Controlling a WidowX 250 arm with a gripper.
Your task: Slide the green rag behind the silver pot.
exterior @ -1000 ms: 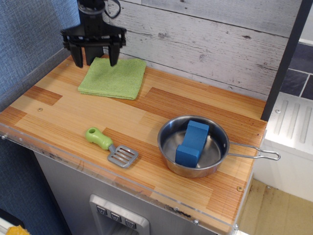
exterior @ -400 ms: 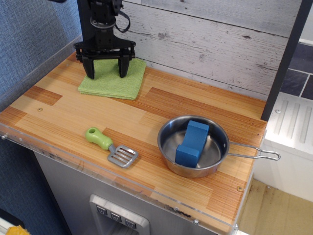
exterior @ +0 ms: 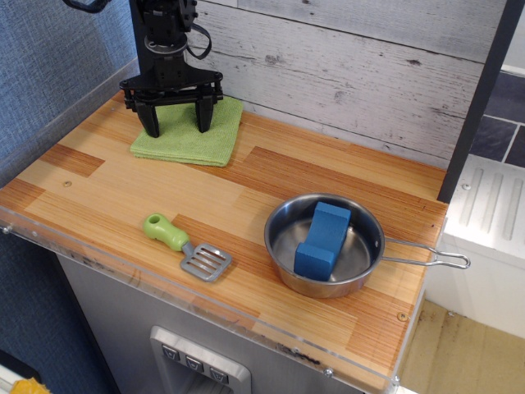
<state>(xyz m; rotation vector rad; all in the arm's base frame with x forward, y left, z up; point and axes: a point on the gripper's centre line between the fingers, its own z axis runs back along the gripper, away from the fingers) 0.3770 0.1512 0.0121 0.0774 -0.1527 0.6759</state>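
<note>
The green rag (exterior: 197, 139) lies flat and folded at the back left of the wooden counter. My black gripper (exterior: 177, 130) stands upright over the rag's left half, open, with both fingertips down at the cloth. The left fingertip (exterior: 152, 129) is near the rag's left edge. The silver pot (exterior: 358, 258) sits at the front right, its wire-loop handle (exterior: 435, 261) pointing right. A blue block (exterior: 322, 239) stands tilted inside the pot.
A green-handled spatula (exterior: 187, 245) with a grey slotted blade lies at the front centre-left. A whitewashed plank wall (exterior: 353, 74) runs along the back. A blue wall (exterior: 49, 66) borders the left side. The counter's front edge (exterior: 205, 308) has a clear strip.
My gripper has moved right and down from behind the rag's back left corner onto the rag. The rag, pot and spatula have not moved.
</note>
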